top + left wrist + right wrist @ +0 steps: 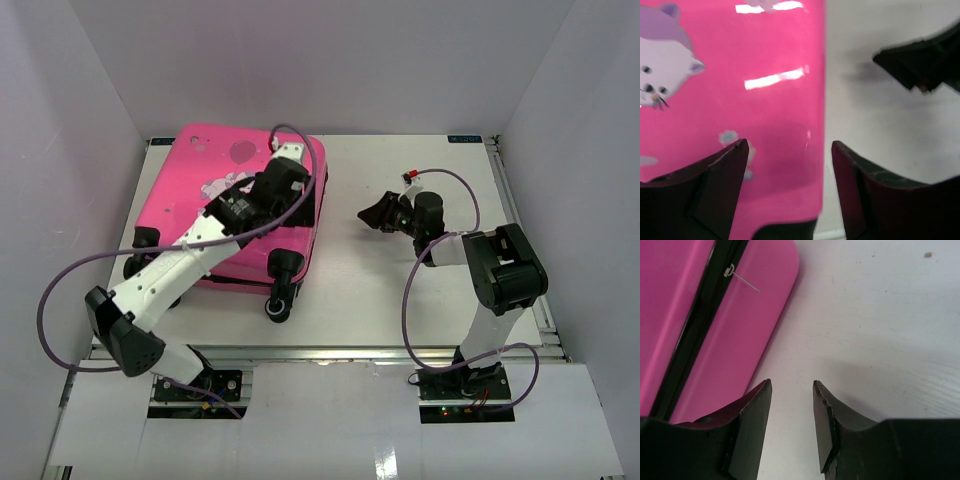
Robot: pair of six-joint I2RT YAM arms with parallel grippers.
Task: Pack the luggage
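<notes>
Left gripper: jaws apart, empty, over right edge of luggage
right gripper: jaws parted, nothing between, above table beside luggage
luggage: pink, flat on table's left side, wheels toward arms
luggage inside: shell shut, contents hidden

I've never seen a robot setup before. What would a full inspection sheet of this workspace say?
surface: white table.
job's things: pink luggage lying flat at left, apparently closed, wheels toward the near edge.
clutter: nothing seen.
grippers: left gripper open above the luggage's right edge; right gripper open over the table beside it, empty.
cables: purple cables loop out on both sides.
surroundings: plain pale walls on three sides.
</notes>
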